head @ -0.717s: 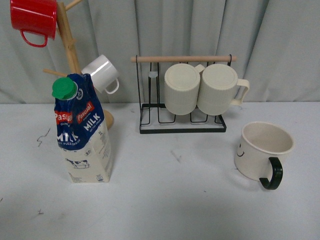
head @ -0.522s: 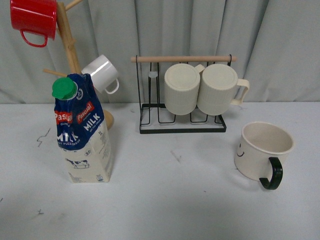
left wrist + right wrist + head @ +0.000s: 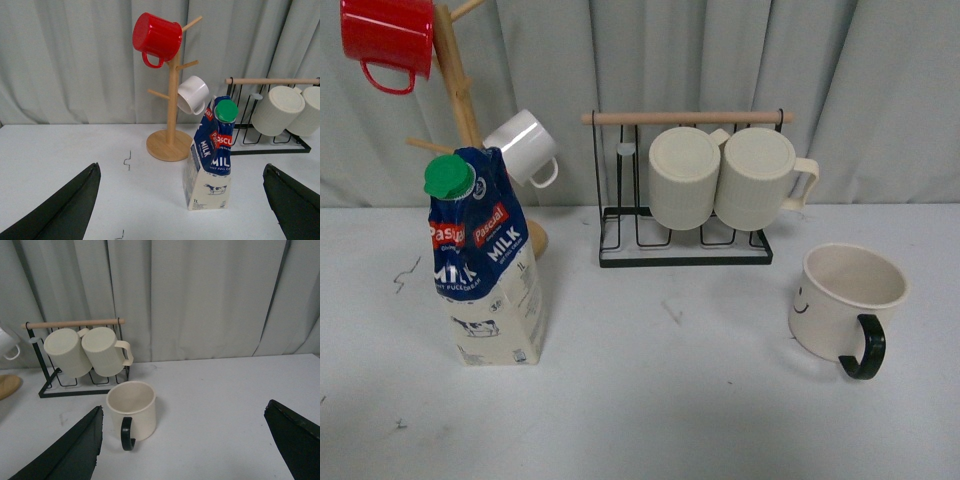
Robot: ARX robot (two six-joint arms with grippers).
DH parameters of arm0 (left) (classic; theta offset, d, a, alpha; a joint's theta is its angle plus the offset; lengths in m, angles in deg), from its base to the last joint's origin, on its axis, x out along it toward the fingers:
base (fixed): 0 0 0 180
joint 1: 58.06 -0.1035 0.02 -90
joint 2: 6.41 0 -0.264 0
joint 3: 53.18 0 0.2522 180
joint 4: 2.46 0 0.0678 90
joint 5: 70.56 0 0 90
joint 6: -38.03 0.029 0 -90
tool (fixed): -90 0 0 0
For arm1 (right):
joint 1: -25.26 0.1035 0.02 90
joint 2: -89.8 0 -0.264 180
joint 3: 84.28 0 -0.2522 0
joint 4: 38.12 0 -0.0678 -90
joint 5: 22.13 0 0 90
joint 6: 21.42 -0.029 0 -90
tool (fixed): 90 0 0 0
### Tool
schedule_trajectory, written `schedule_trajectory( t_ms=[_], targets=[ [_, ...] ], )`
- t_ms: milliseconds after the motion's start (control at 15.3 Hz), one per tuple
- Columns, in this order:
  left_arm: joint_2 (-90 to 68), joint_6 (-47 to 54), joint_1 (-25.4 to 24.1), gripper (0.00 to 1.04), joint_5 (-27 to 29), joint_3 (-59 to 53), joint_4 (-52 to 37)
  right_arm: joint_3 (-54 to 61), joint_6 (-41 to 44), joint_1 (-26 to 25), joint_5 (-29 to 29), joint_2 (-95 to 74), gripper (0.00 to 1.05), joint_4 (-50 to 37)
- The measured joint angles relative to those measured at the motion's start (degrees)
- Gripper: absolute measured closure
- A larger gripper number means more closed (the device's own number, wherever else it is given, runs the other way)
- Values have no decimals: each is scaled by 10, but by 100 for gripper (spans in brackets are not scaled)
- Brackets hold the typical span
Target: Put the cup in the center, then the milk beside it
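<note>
Nothing's budged in the last half second, so the task hasn't started. The wide cream mug with the dark loop handle (image 3: 840, 300) sits far right on the pale table (image 3: 660, 410), and the tall blue-and-cream milk carton (image 3: 485, 265) stands far left. The left gripper (image 3: 181, 170) and right gripper (image 3: 184, 409) hang empty, jaws wide apart. The carton reads "Pascual" and "MILK", probably "1L" too.

Wooden mug tree (image 3: 457, 80), black wire rack (image 3: 685, 261)

The milk carton (image 3: 485, 260) hid most of the mug tree's base (image 3: 538, 238). The red mug (image 3: 388, 38) was cut off by the front view's top edge.
</note>
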Motion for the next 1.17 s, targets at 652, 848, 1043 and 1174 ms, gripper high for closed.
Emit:
schedule_trajectory(
  t_ms=[652, 848, 1043, 1174],
  targets=[
    [0, 0, 0, 7, 0, 0, 0, -128, -28, -10, -70, -275, 6, 83],
    [0, 0, 0, 7, 0, 0, 0, -249, -29, -26, -27, -490, 6, 70],
    [0, 0, 0, 7, 0, 0, 0, -391, -40, -23, 13, -689, 6, 71],
    [0, 0, 0, 7, 0, 0, 0, -496, -47, -15, 13, -806, 6, 118]
  ],
)
